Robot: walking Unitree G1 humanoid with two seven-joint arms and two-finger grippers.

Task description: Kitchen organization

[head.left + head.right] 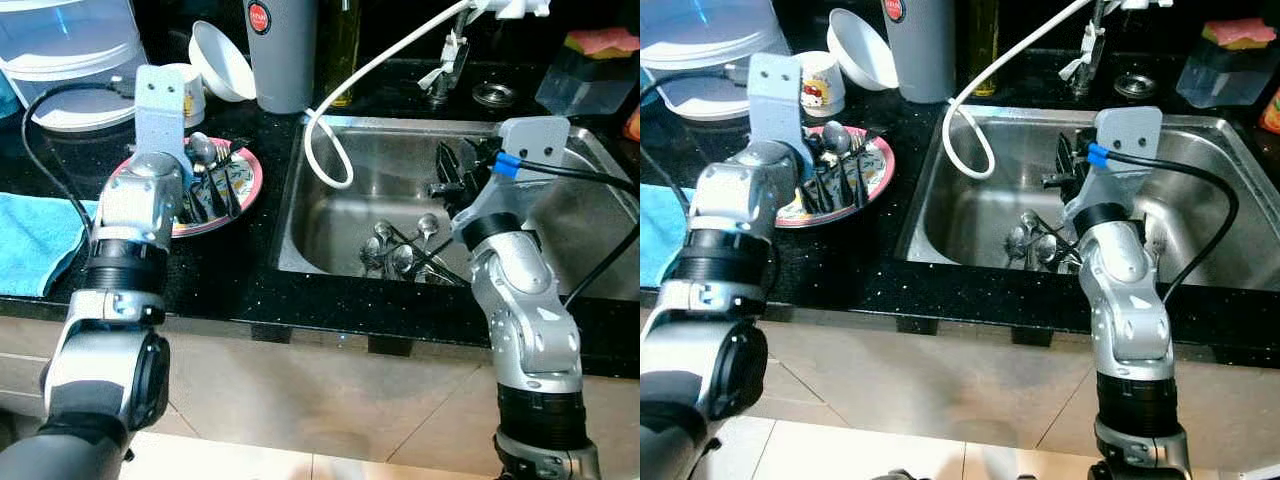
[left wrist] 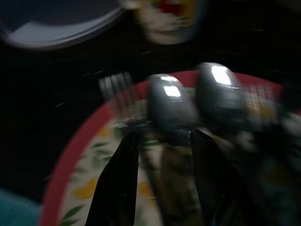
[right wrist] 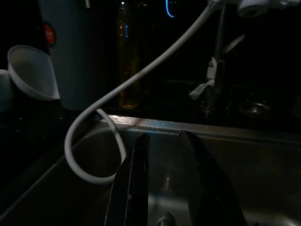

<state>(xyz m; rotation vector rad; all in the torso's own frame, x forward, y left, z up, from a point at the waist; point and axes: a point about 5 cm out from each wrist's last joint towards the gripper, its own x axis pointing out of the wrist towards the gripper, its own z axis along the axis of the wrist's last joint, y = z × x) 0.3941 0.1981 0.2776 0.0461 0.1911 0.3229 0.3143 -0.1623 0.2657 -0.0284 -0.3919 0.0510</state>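
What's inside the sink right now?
Several spoons lie on the sink floor, a white hose loops in, and the right gripper hovers above the sink. The arm hides some cutlery.

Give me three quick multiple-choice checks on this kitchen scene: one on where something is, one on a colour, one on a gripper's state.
1. Where do the loose spoons lie?
A. in the sink basin
B. on the towel
C. in the white bowl

2. What colour is the plate rim?
A. green
B. red-pink
C. black

3. How is the left gripper set?
A. shut on a cup
B. fingers apart over cutlery on the plate
C. resting on the towel

Answers: 1 A, the spoons sit on the steel floor of the sink. 2 B, the rim shows red-pink. 3 B, the left wrist view shows a gap between the fingers above a spoon.
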